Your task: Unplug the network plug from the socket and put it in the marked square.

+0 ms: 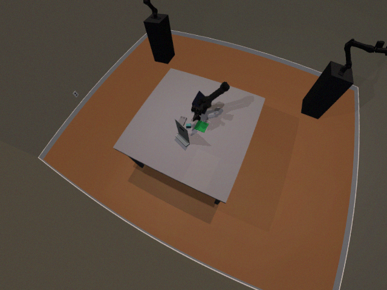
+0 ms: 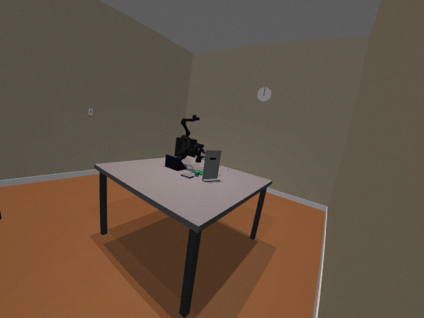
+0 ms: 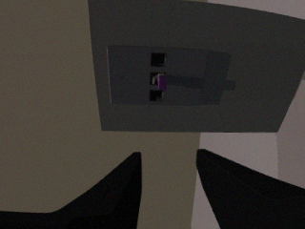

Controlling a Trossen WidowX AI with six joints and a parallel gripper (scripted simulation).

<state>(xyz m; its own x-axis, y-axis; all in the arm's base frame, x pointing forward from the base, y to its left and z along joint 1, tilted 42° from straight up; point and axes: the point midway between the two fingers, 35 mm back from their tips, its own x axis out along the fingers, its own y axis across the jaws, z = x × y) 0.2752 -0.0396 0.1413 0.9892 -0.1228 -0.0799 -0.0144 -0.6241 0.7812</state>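
Observation:
The grey upright panel (image 1: 185, 135) (image 2: 211, 169) (image 3: 191, 29) stands on the table. In the wrist view its face carries a plate with three dark sockets in a row. A small purple plug (image 3: 162, 82) sits at the middle socket; its tab cannot be made out. My gripper (image 1: 196, 119) (image 3: 169, 157) is partly open with nothing between its fingers. It is in the air in front of the panel, apart from it, and the plug lies beyond the fingertips in the wrist view. The green marked square (image 1: 201, 126) (image 2: 199, 172) lies on the table in front of the panel, with nothing seen on it.
A teal block (image 1: 188, 125) (image 2: 197, 173) stands between the panel and the square. A flat grey box (image 1: 182, 119) (image 2: 187, 175) lies beside it. A dark blue upright object (image 1: 198, 98) (image 2: 173, 162) stands close by the arm. The table (image 1: 150, 124) (image 2: 144, 174) bears them all.

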